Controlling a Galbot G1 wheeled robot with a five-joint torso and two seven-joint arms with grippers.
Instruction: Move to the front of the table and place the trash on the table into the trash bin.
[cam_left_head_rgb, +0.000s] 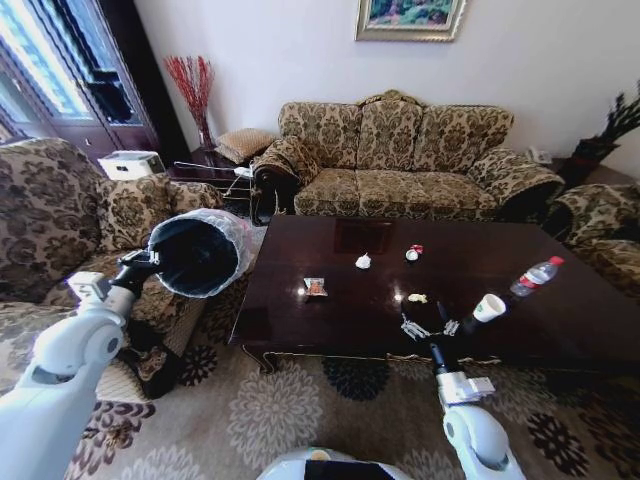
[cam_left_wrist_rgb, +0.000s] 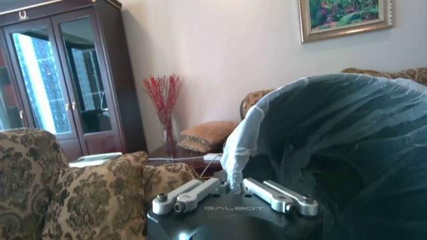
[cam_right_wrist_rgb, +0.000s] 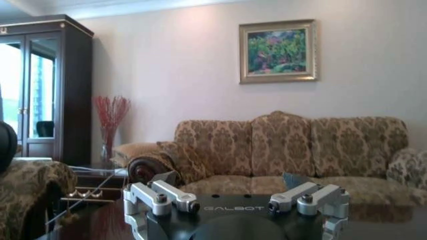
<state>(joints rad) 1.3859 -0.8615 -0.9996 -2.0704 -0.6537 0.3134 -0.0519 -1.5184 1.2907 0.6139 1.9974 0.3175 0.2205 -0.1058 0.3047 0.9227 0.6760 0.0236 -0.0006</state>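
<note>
The dark glossy table (cam_left_head_rgb: 350, 320) carries the trash: a crumpled white paper (cam_left_head_rgb: 362, 261), a red-and-white scrap (cam_left_head_rgb: 414, 252), a snack wrapper (cam_left_head_rgb: 315, 286), a yellowish bit (cam_left_head_rgb: 417, 298), a white paper cup (cam_left_head_rgb: 488, 307) and a clear red-capped bottle (cam_left_head_rgb: 535, 277). Off the table's left end, my left gripper (cam_left_head_rgb: 148, 263) is shut on the rim of the bag-lined black trash bin (cam_left_head_rgb: 200, 250), which is raised and tipped on its side. The left wrist view shows this gripper (cam_left_wrist_rgb: 233, 188) pinching the bin's (cam_left_wrist_rgb: 347, 150) bag edge. My right gripper (cam_left_head_rgb: 430, 328) stands open over the table's front edge, just in front of the yellowish bit. In its own wrist view, the right gripper (cam_right_wrist_rgb: 237, 201) holds nothing.
A patterned sofa (cam_left_head_rgb: 400, 160) stands behind the table. Armchairs flank it on the left (cam_left_head_rgb: 60, 220) and on the right (cam_left_head_rgb: 600, 220). A side table with a vase of red twigs (cam_left_head_rgb: 192, 90) fills the back left corner. Patterned carpet (cam_left_head_rgb: 260, 410) lies in front.
</note>
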